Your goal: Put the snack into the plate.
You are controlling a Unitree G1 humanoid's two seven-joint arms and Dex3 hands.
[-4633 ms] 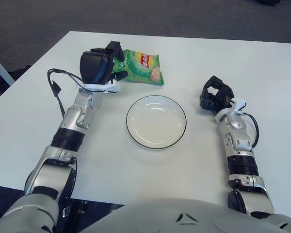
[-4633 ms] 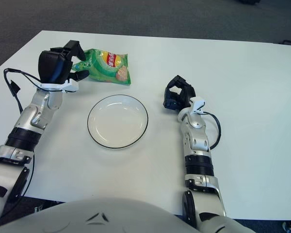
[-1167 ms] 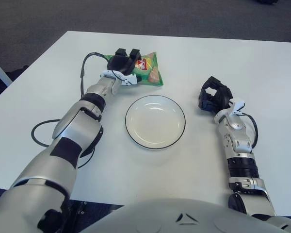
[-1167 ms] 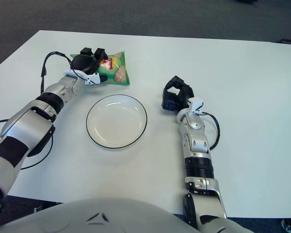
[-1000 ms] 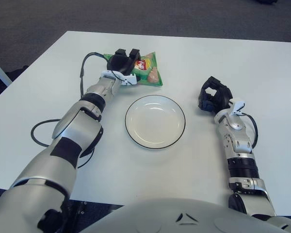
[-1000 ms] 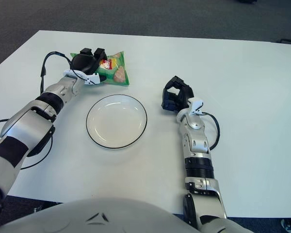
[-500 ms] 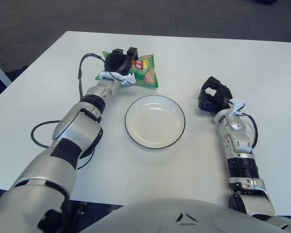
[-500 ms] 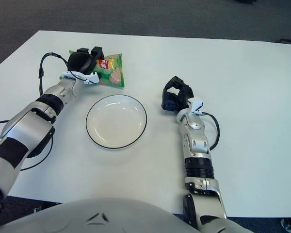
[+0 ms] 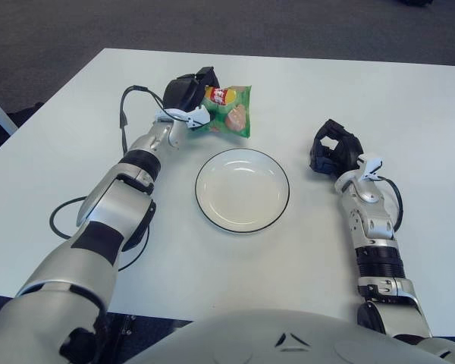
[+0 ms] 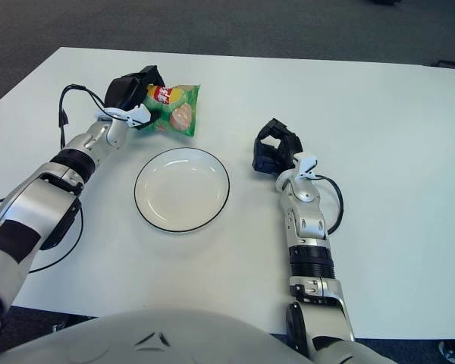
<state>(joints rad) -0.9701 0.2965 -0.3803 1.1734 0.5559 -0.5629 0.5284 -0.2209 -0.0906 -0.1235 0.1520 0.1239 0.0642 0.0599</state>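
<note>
You see one green snack bag [image 9: 229, 112] at upper left of centre, one white plate [image 9: 243, 189] at centre, one white table [image 9: 303, 250], and two robot hands: left hand [image 9: 188, 92], right hand [image 9: 333, 149].

Green snack bag [image 9: 229, 117] with red and yellow print; white plate [image 9: 242, 189], black rim; white table [image 9: 409, 136]; black hands.

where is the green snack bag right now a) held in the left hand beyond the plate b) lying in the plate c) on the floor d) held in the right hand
a: the left hand grips the snack bag at its left edge, beyond the plate, which holds nothing; the right hand shows right of the plate.
</note>
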